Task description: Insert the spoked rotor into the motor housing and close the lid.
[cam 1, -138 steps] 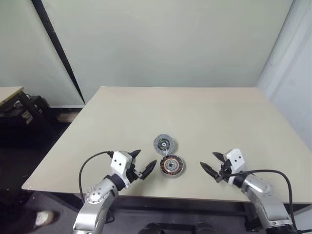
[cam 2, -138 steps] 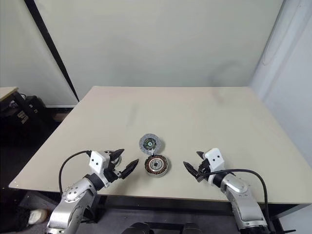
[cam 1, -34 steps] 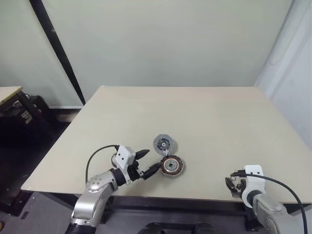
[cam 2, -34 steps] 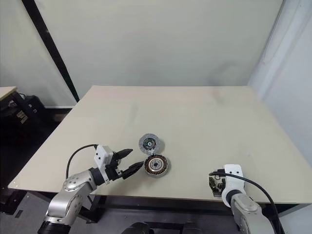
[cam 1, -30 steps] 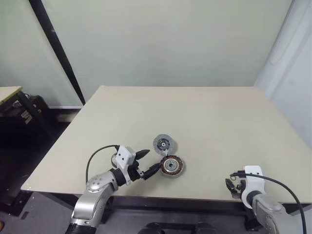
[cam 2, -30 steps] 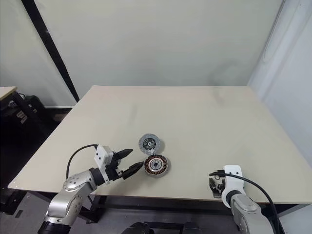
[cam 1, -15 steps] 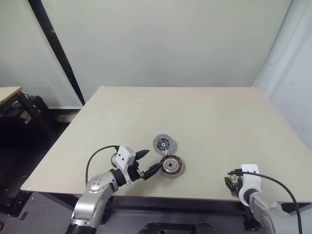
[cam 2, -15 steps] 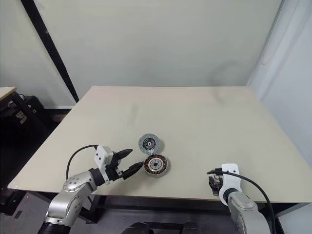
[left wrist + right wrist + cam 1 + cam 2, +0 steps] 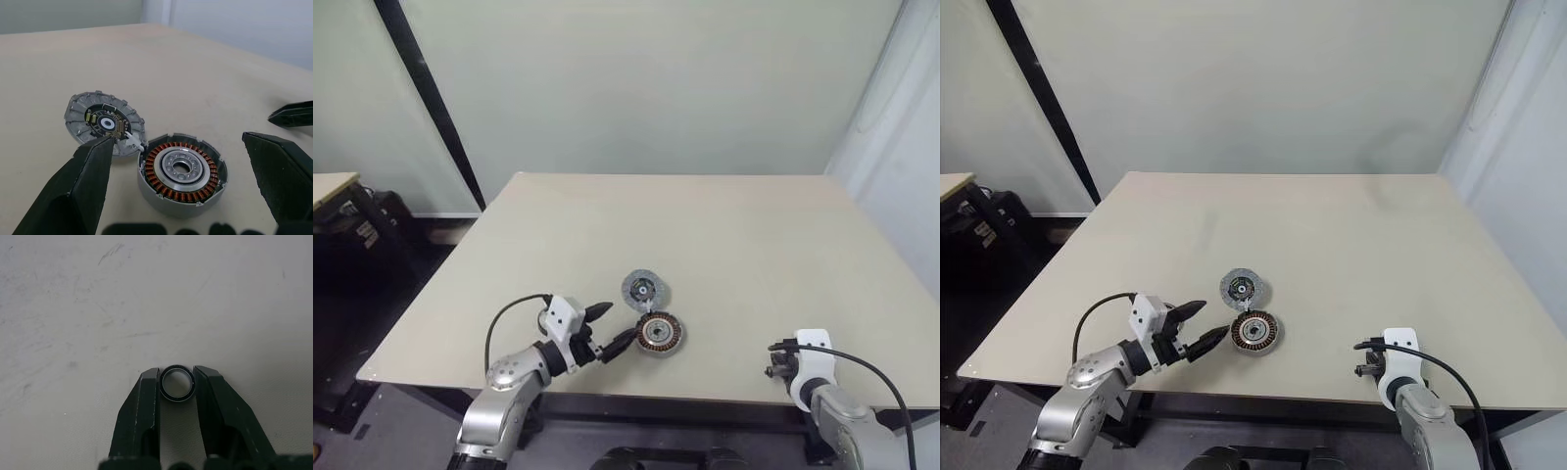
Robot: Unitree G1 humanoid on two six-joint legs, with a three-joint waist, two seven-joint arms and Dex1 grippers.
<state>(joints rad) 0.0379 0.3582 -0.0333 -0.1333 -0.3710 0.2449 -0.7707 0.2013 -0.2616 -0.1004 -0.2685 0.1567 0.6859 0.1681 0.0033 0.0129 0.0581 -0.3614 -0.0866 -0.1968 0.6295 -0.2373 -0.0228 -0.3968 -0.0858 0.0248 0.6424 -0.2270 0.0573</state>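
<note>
The motor housing (image 9: 659, 334) is a round cup with copper-brown windings and a silvery centre, standing near the table's front edge. The lid (image 9: 644, 290), a grey disc with a dark-and-bright hub, lies just behind the housing and touches its rim. My left gripper (image 9: 620, 320) is open just left of the housing, its fingers (image 9: 93, 166) wide on either side of it. My right gripper (image 9: 177, 374) is at the front right, shut on a small dark-rimmed ring (image 9: 177, 383) lying on the table. The spoked rotor is mostly hidden behind my left gripper.
The beige table (image 9: 705, 225) stretches far back behind the parts. Its front edge (image 9: 724, 399) runs close under both hands. A black pole (image 9: 431, 103) leans against the wall at the left, beside a second table (image 9: 328, 186).
The right gripper's fingers have drawn together at the table's front right. The left gripper, the housing and the lid have stayed put.
</note>
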